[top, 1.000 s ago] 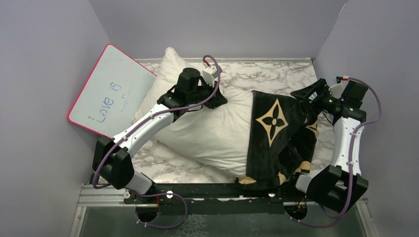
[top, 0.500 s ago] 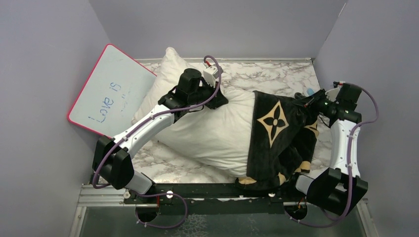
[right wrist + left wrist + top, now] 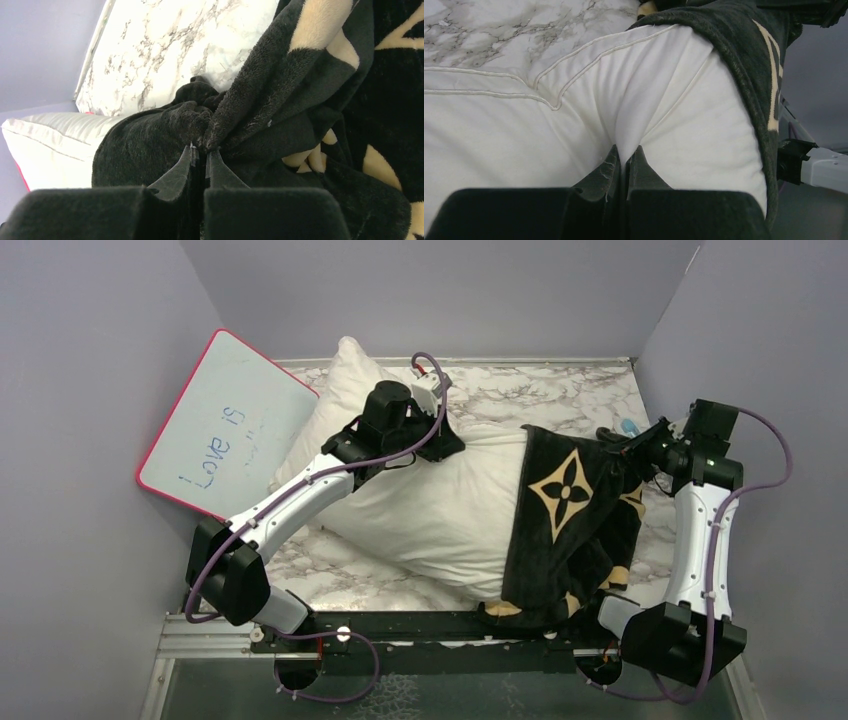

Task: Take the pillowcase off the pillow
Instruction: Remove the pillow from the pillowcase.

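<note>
The off-white pillow [image 3: 440,510] lies across the marble table, its right end still inside the black pillowcase [image 3: 560,530] with tan flower motifs. My left gripper [image 3: 425,435] is shut on a pinched fold of the pillow [image 3: 664,100] near its far edge. My right gripper [image 3: 625,445] is shut on a bunched fold of the pillowcase [image 3: 210,125] at the pillow's far right corner. In the left wrist view the pillowcase [image 3: 749,50] rims the pillow's right side. The pillow [image 3: 45,140] shows at the left in the right wrist view.
A pink-rimmed whiteboard [image 3: 225,425] leans against the left wall, behind the pillow's left end. Grey walls close in the marble table [image 3: 520,390] on three sides. A metal rail [image 3: 200,635] runs along the near edge by the arm bases.
My right gripper came down onto the pillowcase, shut on a fold of it and drew it a little to the right. The left gripper kept its hold on the pillow.
</note>
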Tool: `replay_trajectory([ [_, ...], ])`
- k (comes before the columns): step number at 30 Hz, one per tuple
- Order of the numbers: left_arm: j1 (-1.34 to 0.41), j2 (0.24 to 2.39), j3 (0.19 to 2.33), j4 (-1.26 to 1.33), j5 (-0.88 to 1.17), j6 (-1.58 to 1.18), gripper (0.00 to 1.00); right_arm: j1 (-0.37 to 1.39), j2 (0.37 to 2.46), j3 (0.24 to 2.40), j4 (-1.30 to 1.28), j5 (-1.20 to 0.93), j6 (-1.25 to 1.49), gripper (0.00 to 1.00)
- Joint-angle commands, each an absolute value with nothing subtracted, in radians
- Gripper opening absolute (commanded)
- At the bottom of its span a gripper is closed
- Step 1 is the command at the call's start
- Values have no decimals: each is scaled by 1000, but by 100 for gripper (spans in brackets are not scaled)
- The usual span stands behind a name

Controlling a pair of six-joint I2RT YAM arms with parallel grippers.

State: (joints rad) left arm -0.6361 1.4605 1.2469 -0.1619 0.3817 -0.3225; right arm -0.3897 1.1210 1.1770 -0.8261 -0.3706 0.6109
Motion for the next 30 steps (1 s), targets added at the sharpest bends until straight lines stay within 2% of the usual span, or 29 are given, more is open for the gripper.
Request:
replay_trajectory([
  [1, -561, 1429, 1225, -271, 261, -326, 0, -440, 1092, 1220, -745, -68, 566, 1],
  [11, -520, 1448, 1229, -275, 273, -364, 0, -441, 1076, 1303, -779, 118, 499, 1],
  [19, -520, 1460, 1224, -235, 347, -376, 0, -440, 1042, 1271, -790, -25, 534, 4],
  [21, -520, 1464, 1224, -218, 379, -377, 0, -440, 1034, 1251, -779, -129, 537, 12],
  [25, -520, 1473, 1231, -215, 415, -379, 0, -441, 1033, 1192, -737, -411, 495, 40],
  [30, -520, 1476, 1227, -214, 422, -380, 0, -440, 1046, 1193, -813, -486, 431, 74],
])
